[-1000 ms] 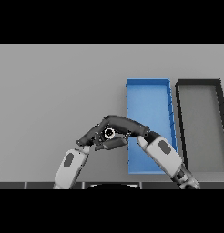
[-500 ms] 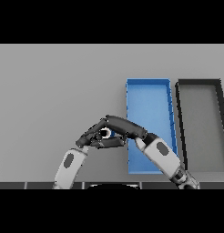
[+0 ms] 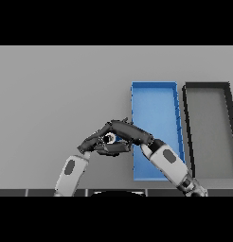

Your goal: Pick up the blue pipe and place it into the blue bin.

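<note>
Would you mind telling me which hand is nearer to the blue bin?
The right hand: it lies just off the blue bin's left wall. The left hand meets it from farther left.

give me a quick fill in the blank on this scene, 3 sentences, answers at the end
1. The two hands, left hand and right hand, meet just to the ____ of the blue bin.
2. The bin to the right of the blue bin is ____ in colour.
3. The blue pipe is not yet inside the ____ bin.

Missing words: left; black; blue
</note>
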`<move>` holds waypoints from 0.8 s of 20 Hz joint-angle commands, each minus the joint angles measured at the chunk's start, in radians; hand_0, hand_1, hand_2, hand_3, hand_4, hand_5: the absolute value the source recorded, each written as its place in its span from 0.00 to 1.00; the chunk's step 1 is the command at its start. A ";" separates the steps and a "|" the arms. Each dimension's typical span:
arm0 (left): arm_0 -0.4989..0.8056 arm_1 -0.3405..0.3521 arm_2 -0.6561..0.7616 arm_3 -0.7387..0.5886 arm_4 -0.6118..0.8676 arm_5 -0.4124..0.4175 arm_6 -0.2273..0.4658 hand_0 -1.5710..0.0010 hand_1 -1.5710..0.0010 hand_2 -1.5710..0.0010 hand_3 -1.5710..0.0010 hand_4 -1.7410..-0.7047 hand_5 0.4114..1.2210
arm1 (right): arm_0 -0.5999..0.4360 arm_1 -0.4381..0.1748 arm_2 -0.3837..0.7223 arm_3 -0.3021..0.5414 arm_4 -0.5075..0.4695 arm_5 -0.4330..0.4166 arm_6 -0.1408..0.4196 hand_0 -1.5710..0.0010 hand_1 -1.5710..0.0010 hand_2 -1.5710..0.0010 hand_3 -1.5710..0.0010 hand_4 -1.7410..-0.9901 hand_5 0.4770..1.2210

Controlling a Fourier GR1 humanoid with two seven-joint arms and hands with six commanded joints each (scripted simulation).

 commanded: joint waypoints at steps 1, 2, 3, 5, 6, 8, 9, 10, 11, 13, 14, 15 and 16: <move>0.001 -0.006 0.004 -0.003 0.011 -0.001 0.028 0.94 0.94 0.94 0.95 0.74 0.24 | -0.004 0.013 0.004 0.011 0.006 -0.004 0.002 0.00 0.00 0.00 0.00 0.00 1.00; 0.003 0.002 0.005 0.002 0.003 0.001 0.010 0.95 0.95 0.95 0.96 0.75 0.19 | -0.003 0.012 -0.007 0.008 -0.009 -0.007 -0.012 0.00 0.00 0.00 0.00 0.00 1.00; 0.010 0.008 -0.001 0.006 -0.011 0.004 0.005 0.96 0.96 0.96 0.97 0.76 0.16 | 0.000 0.012 -0.013 0.008 -0.026 -0.006 -0.022 0.00 0.00 0.00 0.00 0.00 1.00; -0.003 0.011 0.004 0.022 -0.023 0.011 0.005 0.97 0.98 0.98 0.98 0.78 0.10 | -0.011 0.024 -0.032 0.010 -0.082 -0.006 -0.017 0.00 0.00 0.00 0.00 0.00 1.00; -0.007 0.007 0.002 0.027 -0.027 0.014 0.015 0.98 0.98 0.98 0.98 0.78 0.09 | -0.009 0.030 -0.037 0.009 -0.120 -0.011 0.002 0.00 0.00 0.00 0.00 0.00 1.00; -0.007 0.007 0.004 0.031 -0.024 0.010 0.021 0.99 0.99 0.99 0.99 0.80 0.08 | -0.046 0.038 -0.062 -0.022 -0.198 -0.057 0.066 0.00 0.00 0.00 0.00 0.00 1.00; -0.003 0.003 -0.005 0.032 -0.033 0.013 0.016 0.99 0.99 0.99 0.99 0.80 0.07 | -0.080 0.034 -0.092 -0.024 -0.245 -0.083 0.095 0.00 0.00 0.00 0.00 0.00 1.00; -0.005 0.002 -0.007 0.030 -0.035 0.014 0.021 0.99 0.99 0.99 0.99 0.80 0.06 | -0.126 0.033 -0.111 -0.026 -0.282 -0.104 0.124 0.00 0.00 0.00 0.00 0.00 1.00; 0.003 0.008 -0.004 0.025 -0.033 0.012 0.012 0.99 0.99 0.99 0.99 0.80 0.05 | -0.156 0.027 -0.134 -0.021 -0.324 -0.118 0.145 0.00 0.00 0.00 0.00 0.00 1.00; -0.009 0.012 -0.001 0.029 -0.032 0.009 0.021 1.00 1.00 1.00 1.00 0.81 0.04 | -0.249 -0.004 -0.195 -0.011 -0.422 -0.127 0.167 0.00 0.00 0.00 0.00 0.00 1.00; -0.013 0.011 0.002 0.038 -0.029 0.004 0.028 1.00 1.00 1.00 1.00 0.81 0.04 | -0.308 -0.015 -0.225 0.015 -0.452 -0.128 0.155 0.00 0.00 0.00 0.00 0.00 1.00; 0.001 0.006 -0.004 0.029 -0.024 0.002 0.027 1.00 1.00 1.00 1.00 0.81 0.03 | -0.355 -0.033 -0.260 0.037 -0.486 -0.141 0.153 0.00 0.00 0.00 0.00 0.00 1.00; -0.004 0.009 0.005 0.017 -0.015 0.001 0.042 1.00 1.00 1.00 1.00 0.81 0.03 | -0.398 -0.056 -0.292 0.066 -0.479 -0.160 0.138 0.00 0.00 0.00 0.00 0.00 1.00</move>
